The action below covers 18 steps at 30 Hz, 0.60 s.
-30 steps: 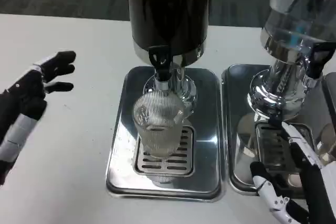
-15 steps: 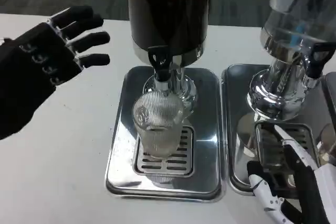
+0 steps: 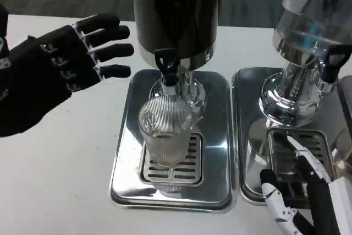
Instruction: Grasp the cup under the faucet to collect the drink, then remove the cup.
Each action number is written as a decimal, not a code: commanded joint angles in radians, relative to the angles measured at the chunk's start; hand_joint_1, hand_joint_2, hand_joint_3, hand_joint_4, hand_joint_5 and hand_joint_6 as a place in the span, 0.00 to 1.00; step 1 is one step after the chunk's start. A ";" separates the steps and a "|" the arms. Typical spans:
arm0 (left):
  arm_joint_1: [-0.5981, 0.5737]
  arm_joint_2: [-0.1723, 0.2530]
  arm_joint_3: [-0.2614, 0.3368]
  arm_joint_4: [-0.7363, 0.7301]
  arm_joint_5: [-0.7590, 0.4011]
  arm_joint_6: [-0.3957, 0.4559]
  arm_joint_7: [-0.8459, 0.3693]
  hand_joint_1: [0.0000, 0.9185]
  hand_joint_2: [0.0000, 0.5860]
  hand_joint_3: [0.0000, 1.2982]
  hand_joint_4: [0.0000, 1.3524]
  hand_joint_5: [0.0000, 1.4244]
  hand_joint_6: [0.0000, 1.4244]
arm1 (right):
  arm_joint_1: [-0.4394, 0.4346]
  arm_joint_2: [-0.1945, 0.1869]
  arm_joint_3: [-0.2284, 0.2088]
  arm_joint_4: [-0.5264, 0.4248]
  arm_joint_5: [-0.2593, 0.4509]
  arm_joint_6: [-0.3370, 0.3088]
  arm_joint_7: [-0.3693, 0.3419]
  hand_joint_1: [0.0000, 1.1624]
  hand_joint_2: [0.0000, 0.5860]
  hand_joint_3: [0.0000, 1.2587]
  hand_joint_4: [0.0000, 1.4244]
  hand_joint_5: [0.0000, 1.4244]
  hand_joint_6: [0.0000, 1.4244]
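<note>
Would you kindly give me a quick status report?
Left hand open, beside the dispenser. Right hand open, low. Cup under faucet, ungrasped. Path clear.

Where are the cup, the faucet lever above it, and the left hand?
cup [image 3: 165, 133], head view, ribbed side wall
faucet lever [image 3: 166, 60], head view, black handle
left hand [image 3: 55, 70], head view, middle of the hand

We see our left hand [image 3: 55, 75] as almost all black, its palm side matte, with small silver screws dotting the finger segments. Our right hand [image 3: 305, 191] mixes white shells and black sections, its slim fingers edged white along their tops.
</note>
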 commanded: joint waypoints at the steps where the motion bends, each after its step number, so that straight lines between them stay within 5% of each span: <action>1: -0.044 -0.022 -0.010 0.026 0.041 0.014 -0.026 0.00 0.17 0.20 0.12 0.12 0.18 | 0.005 0.007 0.000 0.013 0.008 -0.019 -0.021 0.24 0.62 0.17 0.13 0.09 0.06; 18: -0.117 -0.097 -0.003 0.059 0.144 -0.039 -0.011 0.00 0.15 0.24 0.14 0.10 0.16 | 0.019 0.021 0.002 0.022 0.026 -0.027 -0.043 0.22 0.61 0.18 0.14 0.09 0.06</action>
